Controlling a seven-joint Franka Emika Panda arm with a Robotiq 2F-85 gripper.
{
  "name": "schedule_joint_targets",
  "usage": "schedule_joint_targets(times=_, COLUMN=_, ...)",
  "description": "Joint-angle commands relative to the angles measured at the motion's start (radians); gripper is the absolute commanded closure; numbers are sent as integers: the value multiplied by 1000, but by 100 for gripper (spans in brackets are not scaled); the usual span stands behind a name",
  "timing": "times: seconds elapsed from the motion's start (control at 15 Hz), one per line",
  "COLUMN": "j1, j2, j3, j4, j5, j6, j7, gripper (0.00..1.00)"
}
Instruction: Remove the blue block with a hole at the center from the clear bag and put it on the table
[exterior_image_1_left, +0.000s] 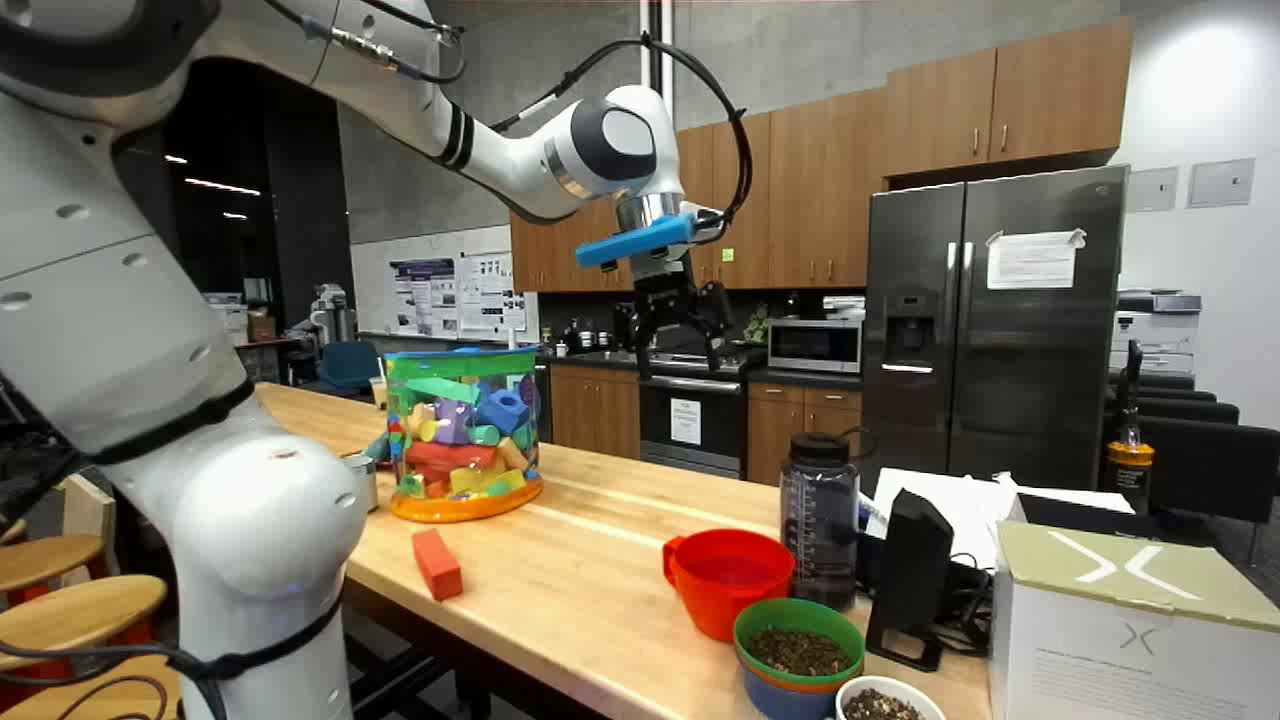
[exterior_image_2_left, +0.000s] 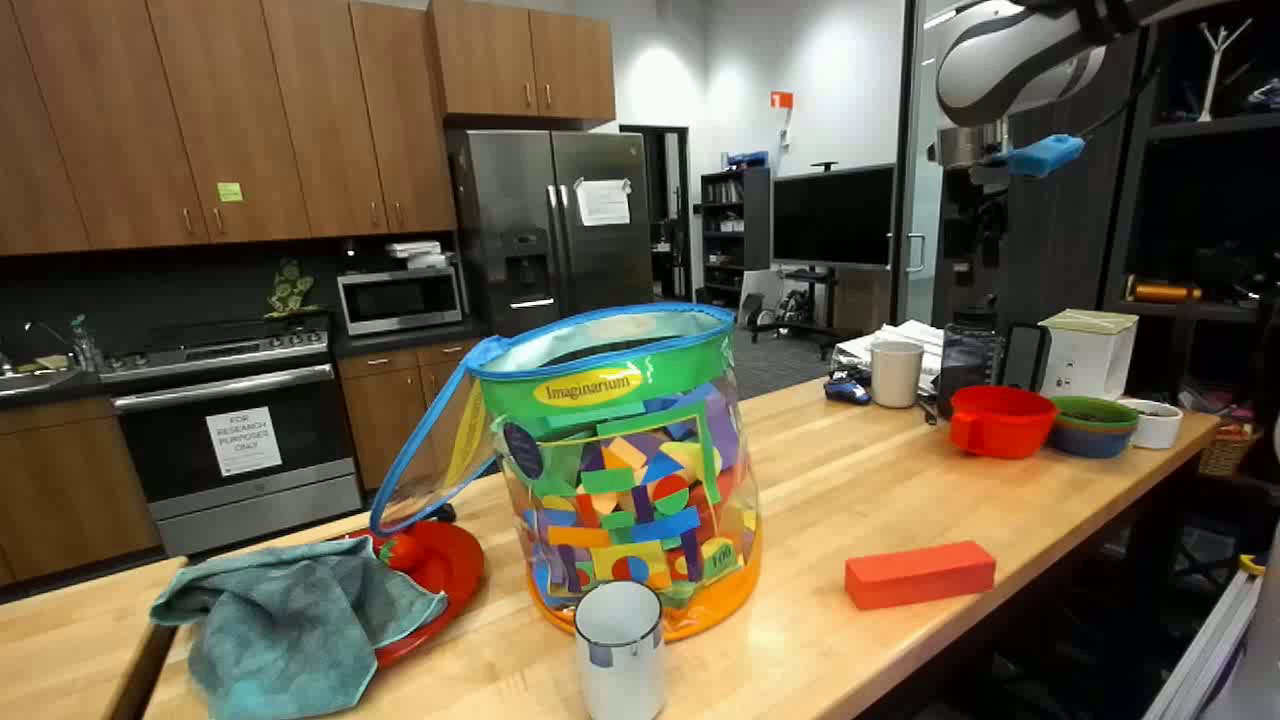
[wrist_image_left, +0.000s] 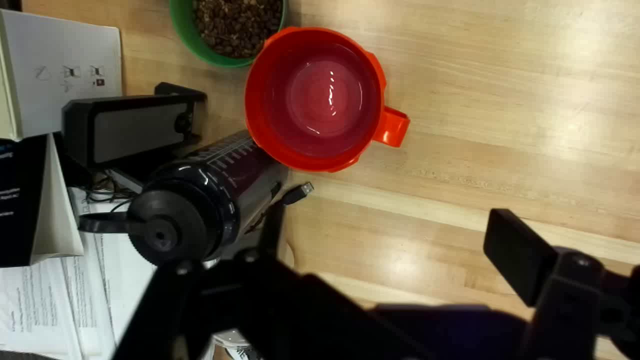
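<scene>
The pincer (exterior_image_1_left: 679, 360) hangs high over the surface (exterior_image_1_left: 580, 570) with its fingers (wrist_image_left: 520, 255) spread wide; in the wrist view, the bare surface shows between them. In an exterior view it hangs at the far right, well apart from the clear bag (exterior_image_2_left: 690, 364), which stands upright on the near part of the surface, stuffed with toy blocks (exterior_image_1_left: 450, 458) in many colours. The bag's top is open, and its blue-edged lid (exterior_image_2_left: 462, 440) hangs down on the left, toward a red plate (exterior_image_2_left: 455, 570). A teal cloth (exterior_image_2_left: 300, 630) lies partly over that plate.

The blue block (exterior_image_1_left: 500, 412) is inside the clear bag: seen through the plastic in an exterior view, it sits high in the pile, right of a purple piece (exterior_image_1_left: 451, 424), with what looks like a hole.

A red-orange block (exterior_image_2_left: 920, 575) lies on the surface to the right of the bag, and a white mug (exterior_image_2_left: 622, 665) stands on the bag's near side; whether mug and bag touch, I cannot tell. Farther right, a red bowl (exterior_image_1_left: 705, 600) stands just beside a green bowl (wrist_image_left: 192, 40) of brown bits (wrist_image_left: 237, 25). A dark bottle (exterior_image_1_left: 820, 515) stands on the red bowl's far side in both exterior views, and a white bowl (exterior_image_2_left: 1152, 428) is near the green one.
</scene>
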Motion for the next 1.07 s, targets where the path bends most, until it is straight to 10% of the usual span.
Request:
schedule_joint_targets(times=0.0, j1=4, j2=0, j3=-3, j4=3, j5=-1, j6=-3, j7=1, gripper=0)
schedule_joint_targets(times=1.0, j1=152, j2=74, j3=79, j4=78, j5=223, j6=196, j7=-7, gripper=0)
